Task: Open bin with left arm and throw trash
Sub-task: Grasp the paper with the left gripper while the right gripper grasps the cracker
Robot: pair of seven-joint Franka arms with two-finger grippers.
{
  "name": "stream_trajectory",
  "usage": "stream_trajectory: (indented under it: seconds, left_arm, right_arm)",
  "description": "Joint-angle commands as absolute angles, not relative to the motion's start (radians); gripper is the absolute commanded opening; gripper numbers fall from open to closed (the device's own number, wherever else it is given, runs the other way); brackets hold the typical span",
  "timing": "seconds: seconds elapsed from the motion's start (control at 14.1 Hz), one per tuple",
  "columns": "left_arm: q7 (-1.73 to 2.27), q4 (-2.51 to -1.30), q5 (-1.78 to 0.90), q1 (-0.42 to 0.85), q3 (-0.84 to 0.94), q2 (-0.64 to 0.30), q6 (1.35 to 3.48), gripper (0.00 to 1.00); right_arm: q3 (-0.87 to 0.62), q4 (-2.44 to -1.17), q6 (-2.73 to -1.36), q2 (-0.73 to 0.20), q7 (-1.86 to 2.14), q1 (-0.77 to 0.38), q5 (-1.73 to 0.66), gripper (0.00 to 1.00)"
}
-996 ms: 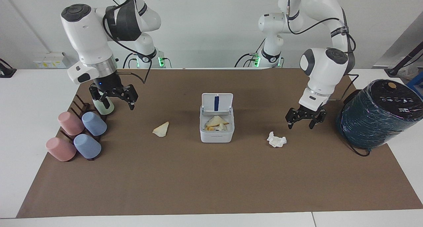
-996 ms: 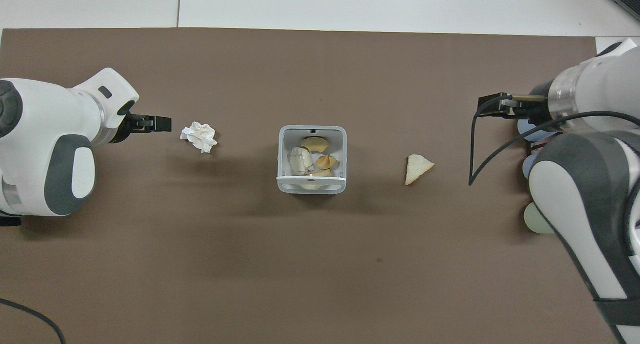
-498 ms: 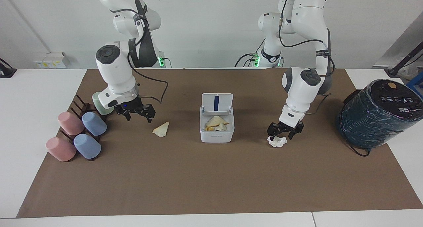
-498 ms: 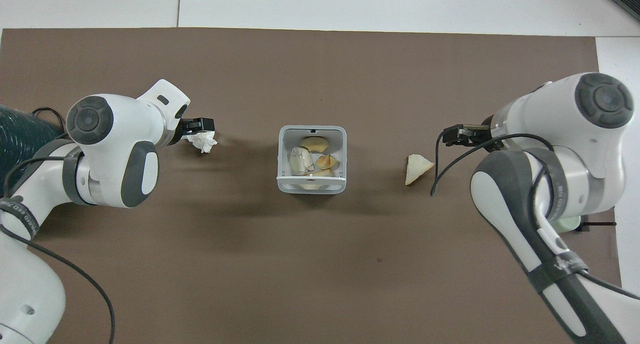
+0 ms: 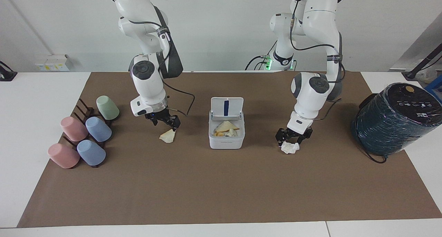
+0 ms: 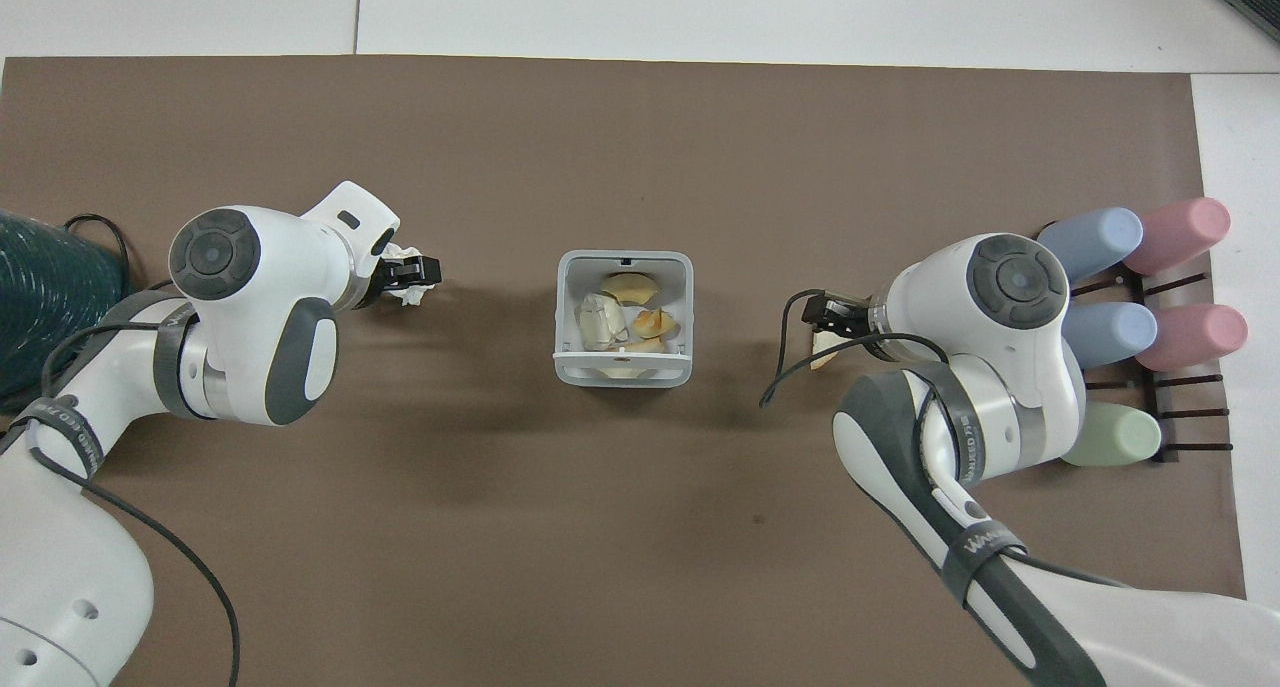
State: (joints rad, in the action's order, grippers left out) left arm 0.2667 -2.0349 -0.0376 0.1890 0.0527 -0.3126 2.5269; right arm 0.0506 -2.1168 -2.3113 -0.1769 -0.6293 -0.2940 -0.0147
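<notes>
Facing view: we see the bin (image 5: 226, 133) in the middle of the brown mat (image 5: 221, 192), its lid (image 5: 227, 108) standing upright on the edge nearer the robots, with yellow-orange and pale scraps (image 5: 226, 129) inside. Our left gripper (image 5: 292, 136) is low over the white tissue wad (image 5: 289, 147), toward the left arm's end of the table, its fingers spread to either side of the wad's top edge; we cannot tell whether they touch it. Our right gripper (image 5: 166, 122) is down at the cream triangular piece (image 5: 167, 136), toward the right arm's end; its claw stands open. Bare mat separates each scrap from the bin's walls. The pastel cups (image 5: 84, 137) and the dark teal cylinder (image 5: 393, 118) sit at the mat's two ends, well apart from both grippers.
</notes>
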Motion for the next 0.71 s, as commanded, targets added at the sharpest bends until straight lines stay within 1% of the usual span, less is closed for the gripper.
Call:
stream_trajectory:
  seconds: [0.0,0.07,0.21,0.5,0.57,0.64]
  left_arm:
    - [0.270,-2.059,-0.046,0.202,0.040,-0.299,2.546,0.70]
    - [0.271,-2.059,-0.048,0.202,0.040,-0.299,2.549,0.60]
    - [0.272,-2.059,-0.046,0.202,0.040,-0.301,2.554,0.38]
    - [0.270,-2.051,-0.046,0.202,0.040,-0.302,2.554,0.04]
    - [0.268,-2.043,-0.045,0.202,0.040,-0.302,2.554,0.00]
    - [0.268,-2.028,-0.044,0.202,0.040,-0.305,2.548,0.00]
  right_arm:
    - [0.048,-2.169,-2.347,-0.164,-0.660,-0.285,-0.029,1.00]
    - [0.048,-2.180,-2.362,-0.166,-0.684,-0.290,-0.031,1.00]
    - [0.048,-2.206,-2.442,-0.176,-0.706,-0.290,-0.063,1.00]
    - [0.048,-2.233,-2.456,-0.179,-0.703,-0.296,-0.067,1.00]
    - [0.048,-2.235,-2.467,-0.184,-0.703,-0.299,-0.067,1.00]
    - [0.048,-2.241,-2.477,-0.192,-0.703,-0.301,-0.067,1.00]
